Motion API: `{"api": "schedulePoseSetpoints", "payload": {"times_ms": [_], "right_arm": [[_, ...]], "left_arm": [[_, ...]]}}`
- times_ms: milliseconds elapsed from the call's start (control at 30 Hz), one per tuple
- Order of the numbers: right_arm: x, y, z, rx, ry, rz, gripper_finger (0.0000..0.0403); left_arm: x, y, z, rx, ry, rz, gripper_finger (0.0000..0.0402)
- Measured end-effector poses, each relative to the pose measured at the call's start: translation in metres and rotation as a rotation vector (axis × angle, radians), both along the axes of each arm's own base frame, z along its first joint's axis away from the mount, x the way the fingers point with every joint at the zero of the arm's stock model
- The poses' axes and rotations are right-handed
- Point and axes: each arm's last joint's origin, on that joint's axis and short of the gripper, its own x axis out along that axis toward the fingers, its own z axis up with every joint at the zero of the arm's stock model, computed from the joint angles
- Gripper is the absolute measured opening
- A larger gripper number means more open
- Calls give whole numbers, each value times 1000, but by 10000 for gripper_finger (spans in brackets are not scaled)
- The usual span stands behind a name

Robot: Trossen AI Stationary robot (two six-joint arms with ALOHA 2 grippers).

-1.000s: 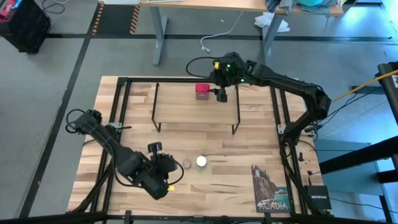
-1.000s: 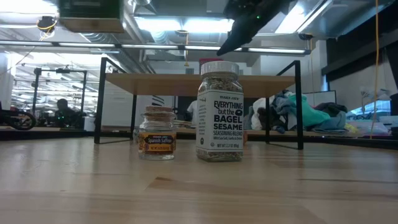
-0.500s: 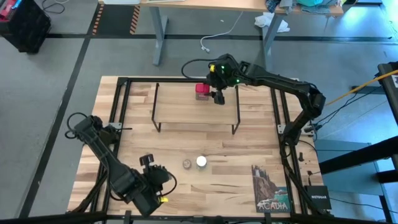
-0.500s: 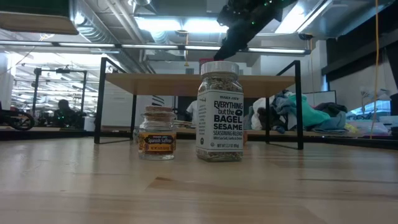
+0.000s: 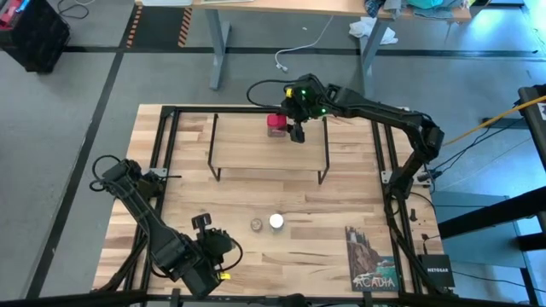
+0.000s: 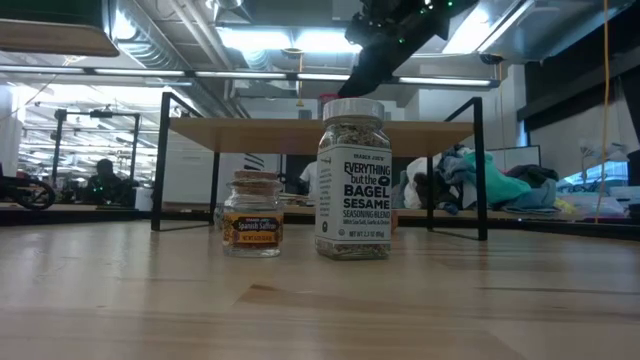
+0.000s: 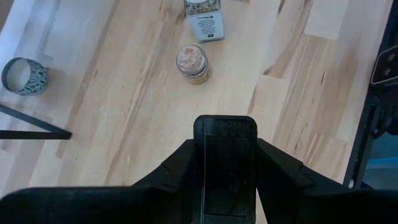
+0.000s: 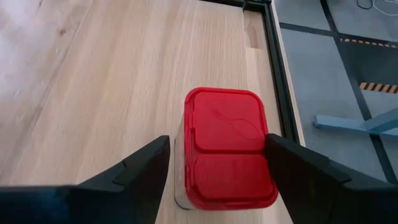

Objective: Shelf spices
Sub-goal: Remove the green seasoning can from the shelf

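The red square tin (image 5: 276, 125) (image 8: 227, 149) stands upright on the shelf (image 5: 269, 149) (image 6: 250, 130), near its far edge. My right gripper (image 5: 290, 129) (image 8: 216, 140) is open and level with the tin, one finger on each side of its lid. The white-capped clear jar (image 5: 276, 221) (image 6: 352, 180) (image 7: 204, 15) and the tiny cork-topped jar (image 5: 256, 224) (image 6: 253, 215) (image 7: 193, 62) stand on the table in front of the shelf. My left gripper (image 5: 203, 222) (image 7: 225, 124) is closed on a dark tin, above the table to the left of these jars. The dark tin shows in my left gripper. My right gripper stands around the red tin's lid (image 8: 205, 124), coming level from the table's right. A gap shows beside one finger (image 8: 146, 165). Whether the other finger (image 8: 292, 165) touches the tin, I cannot tell.
A book (image 5: 371, 256) lies at the table's near right corner, with a small dark box (image 5: 437, 269) beside it. A grey patterned ring (image 7: 23, 76) lies by a black shelf leg (image 7: 31, 132). Black frame rails (image 5: 162, 136) run along the table's edges.
My left gripper has drawn back from the jars toward the table's near left, then held still. My right gripper has shifted a little toward the table's left, closer around the red tin. The tin and both jars have stayed where they were.
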Motion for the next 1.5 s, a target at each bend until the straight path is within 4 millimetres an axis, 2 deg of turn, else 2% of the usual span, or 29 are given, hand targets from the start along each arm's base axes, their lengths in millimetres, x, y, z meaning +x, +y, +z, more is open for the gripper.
{"api": "schedulePoseSetpoints", "payload": {"times_ms": [533, 967, 1500], "right_arm": [[5, -2, 5, -38, -75, 3, 269], [9, -5, -7, -43, -23, 22, 269], [10, -5, 0, -89, -62, 27, 269]], "left_arm": [[0, 1, 0, 19, -8, -1, 119], [0, 1, 1, 21, -13, -5, 119], [0, 0, 0, 24, -8, -18, 119]]}}
